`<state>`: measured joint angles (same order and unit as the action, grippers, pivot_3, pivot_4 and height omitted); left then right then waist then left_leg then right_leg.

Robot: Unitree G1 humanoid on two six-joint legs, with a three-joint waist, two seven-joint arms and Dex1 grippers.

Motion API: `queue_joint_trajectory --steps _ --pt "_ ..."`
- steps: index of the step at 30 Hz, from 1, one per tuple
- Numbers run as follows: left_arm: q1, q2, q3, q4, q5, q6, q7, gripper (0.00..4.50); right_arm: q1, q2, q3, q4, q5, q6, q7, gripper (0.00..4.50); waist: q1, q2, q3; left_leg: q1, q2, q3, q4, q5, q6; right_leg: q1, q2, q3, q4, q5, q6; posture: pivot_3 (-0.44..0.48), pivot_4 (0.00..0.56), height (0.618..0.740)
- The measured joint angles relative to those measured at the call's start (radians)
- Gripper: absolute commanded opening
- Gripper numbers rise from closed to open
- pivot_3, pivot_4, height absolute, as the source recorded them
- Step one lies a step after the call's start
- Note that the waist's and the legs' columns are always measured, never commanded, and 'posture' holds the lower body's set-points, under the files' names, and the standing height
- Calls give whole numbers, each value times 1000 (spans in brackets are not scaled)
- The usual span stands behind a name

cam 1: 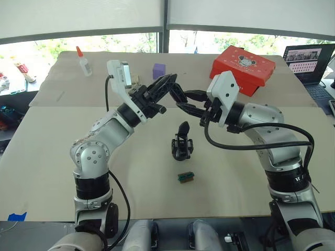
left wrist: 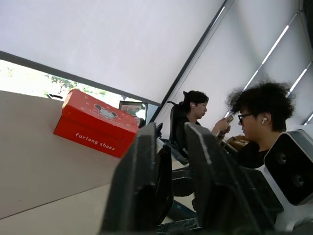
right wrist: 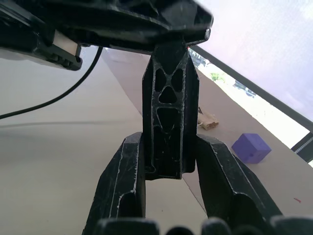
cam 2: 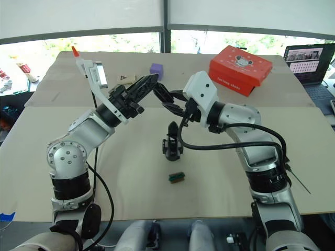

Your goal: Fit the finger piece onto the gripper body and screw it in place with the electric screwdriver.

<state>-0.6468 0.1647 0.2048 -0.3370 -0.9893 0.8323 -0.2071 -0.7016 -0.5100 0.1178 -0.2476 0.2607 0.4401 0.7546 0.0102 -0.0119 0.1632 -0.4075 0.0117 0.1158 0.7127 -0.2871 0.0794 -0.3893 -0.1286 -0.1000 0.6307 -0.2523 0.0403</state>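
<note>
**A:** Left eye view, nearest first: a green-and-brown block, then the gripper body upright on the tabletop, just below the claws.

**B:** And the finger piece?

**A:** It's in the air above the body. The right claw is clamped on one end, and the left claw looks closed on the other.

**B:** Then I'd release one claw only, confirm the grip holds, and lower the piece squarely onto the body.

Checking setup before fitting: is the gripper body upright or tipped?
Upright: the gripper body stands on its round base, finger pointing up.
</note>
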Motion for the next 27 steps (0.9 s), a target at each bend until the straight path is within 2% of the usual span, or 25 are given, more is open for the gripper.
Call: queue_joint_trajectory --steps 8,10,14,16,17,22,27 --pt "-10 1 11 1 -36 -7 0 0 0 19 -15 3 -6 -50 1 1109 1 0 0 0 0 0 0 0 0 0 0 0 0 0 0 0 150 740" --pt "-15 16 9 10 -39 -4 -14 0 0 13 -15 3 -3 -51 13 2136 0 0 0 0 0 0 0 0 0 0 0 0 0 0 0 0 150 740" --pt "-21 90 -20 51 -38 35 -70 0 -1 -14 -35 -43 82 -39 91 3496 0 0 0 0 0 0 0 0 0 0 0 0 0 0 0 0 150 740" --pt "-47 197 -43 62 -71 97 -169 0 -34 -48 -81 -41 223 89 146 4264 -3 0 2 -2 0 0 0 0 0 -2 1 0 0 0 0 0 150 740" --pt "-68 252 -44 62 -82 118 -227 0 -61 -75 -117 -25 285 152 169 4476 -2 0 2 -1 0 0 0 0 0 -1 1 0 0 0 0 0 150 740" --pt "-175 438 -81 96 -123 213 -490 0 -219 -177 -172 116 560 507 304 4476 -4 0 2 1 1 0 -2 0 0 0 1 0 0 0 0 0 150 740" --pt "-221 504 -155 139 -111 258 -657 0 -287 -172 -147 238 675 748 354 4476 -4 0 2 0 1 1 -2 0 0 -1 1 0 0 0 0 0 150 740"
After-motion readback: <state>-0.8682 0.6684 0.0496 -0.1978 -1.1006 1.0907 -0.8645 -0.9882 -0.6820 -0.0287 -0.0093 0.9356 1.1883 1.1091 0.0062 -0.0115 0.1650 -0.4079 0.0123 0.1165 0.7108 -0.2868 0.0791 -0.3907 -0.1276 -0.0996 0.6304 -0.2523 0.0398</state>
